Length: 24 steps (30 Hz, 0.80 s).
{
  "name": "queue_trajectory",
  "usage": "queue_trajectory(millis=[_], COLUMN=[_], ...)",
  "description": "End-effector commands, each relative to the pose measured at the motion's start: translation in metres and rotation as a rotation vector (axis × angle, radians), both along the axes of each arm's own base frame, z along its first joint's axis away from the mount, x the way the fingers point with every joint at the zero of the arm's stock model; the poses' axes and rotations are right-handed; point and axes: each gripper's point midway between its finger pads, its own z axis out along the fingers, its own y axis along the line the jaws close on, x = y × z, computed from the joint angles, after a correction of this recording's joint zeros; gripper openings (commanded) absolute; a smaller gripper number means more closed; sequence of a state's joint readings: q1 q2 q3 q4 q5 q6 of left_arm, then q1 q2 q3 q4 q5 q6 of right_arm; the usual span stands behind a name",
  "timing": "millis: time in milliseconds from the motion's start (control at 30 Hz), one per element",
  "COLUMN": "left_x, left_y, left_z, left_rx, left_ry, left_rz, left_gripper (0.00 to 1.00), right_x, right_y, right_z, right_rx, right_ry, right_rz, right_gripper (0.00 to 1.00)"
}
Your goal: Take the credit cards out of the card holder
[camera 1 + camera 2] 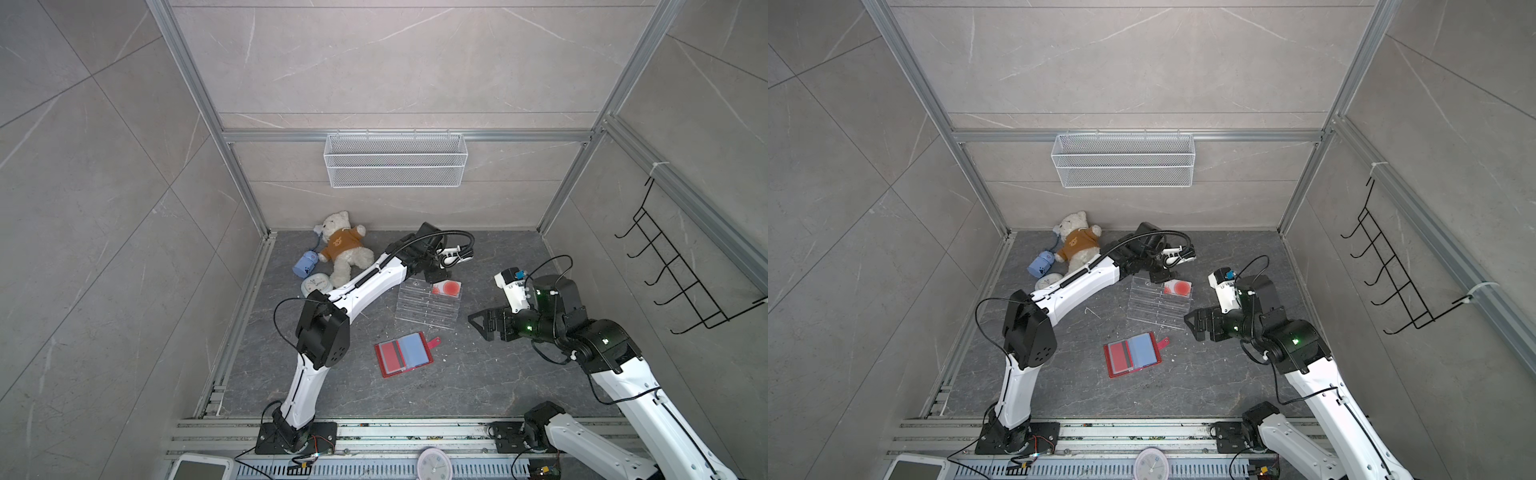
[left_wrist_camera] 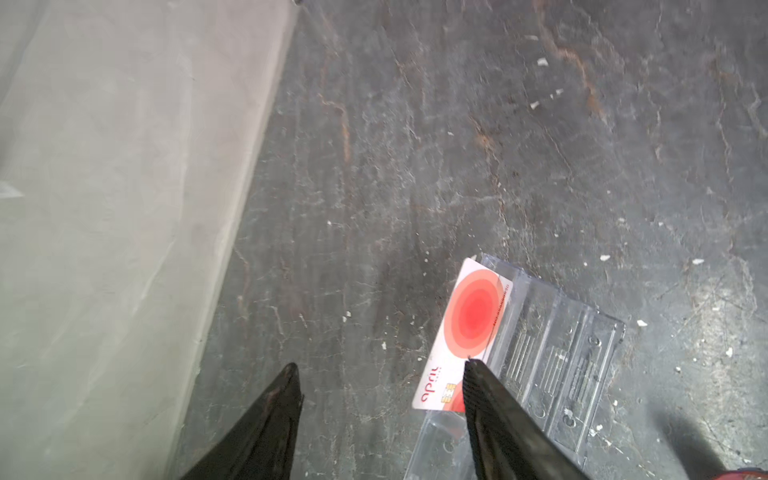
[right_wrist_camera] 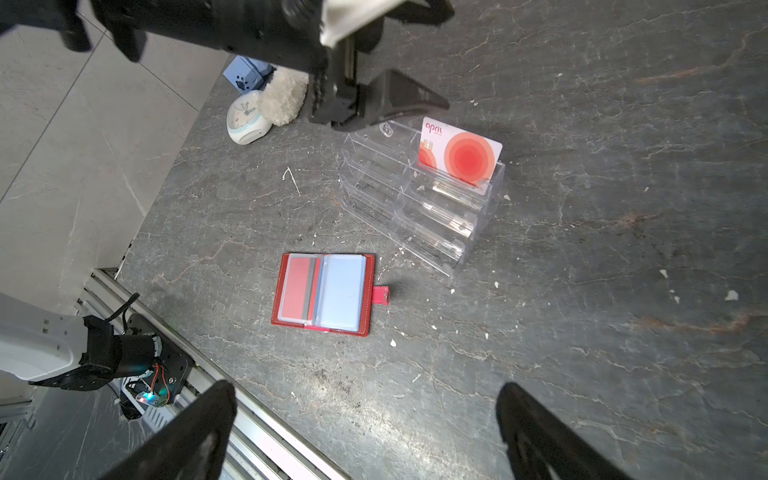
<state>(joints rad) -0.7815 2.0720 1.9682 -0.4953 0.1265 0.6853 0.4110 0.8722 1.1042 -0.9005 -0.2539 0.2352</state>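
While the white credit card with the red-orange circle is parked upright in the top pocket of the clear acrylic tiered rack, nothing is gripped.
The left gripper is held just by that card, jaws apart; the right gripper is spread wide too, well apart from it. The flat red leather-like card holder is seen lying open near the rack, blue sleeves up.

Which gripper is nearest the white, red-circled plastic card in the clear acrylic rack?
The left gripper, open just beside the white red-circled card; the right gripper hangs farther off.
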Motion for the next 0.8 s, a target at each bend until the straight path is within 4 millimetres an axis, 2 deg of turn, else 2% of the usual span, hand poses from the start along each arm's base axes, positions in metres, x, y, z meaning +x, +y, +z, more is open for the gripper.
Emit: queue_trajectory(millis=[0, 133, 167, 367, 600, 767], left_x=[-0.006, -0.022, -0.030, -0.070, -0.120, -0.149], left_y=[0.012, 0.045, 0.053, 0.109, 0.173, 0.208], left_z=[0.080, 0.117, 0.120, 0.114, 0.072, 0.053], left_rx=[-0.194, -0.374, -0.415, -0.615, -0.755, -0.813], left_ry=[-0.087, -0.054, -0.019, 0.198, 0.383, 0.473], left_rz=[0.108, 0.262, 0.291, 0.518, 0.711, 0.810], left_gripper=[0.66, 0.71, 0.71, 0.75, 0.84, 0.86], right_x=[-0.006, -0.009, -0.010, -0.009, -0.005, -0.004], right_y=[-0.006, -0.009, -0.009, -0.007, -0.013, -0.003], right_z=[0.002, 0.007, 0.007, 0.007, 0.013, 0.005], right_rx=[0.000, 0.014, 0.020, 0.045, 0.051, 0.095], right_ry=[0.000, -0.020, -0.022, -0.029, -0.078, -0.048], right_rz=[-0.022, -0.041, -0.044, -0.049, -0.084, -0.062], right_gripper=[1.00, 1.00, 1.00, 1.00, 1.00, 1.00])
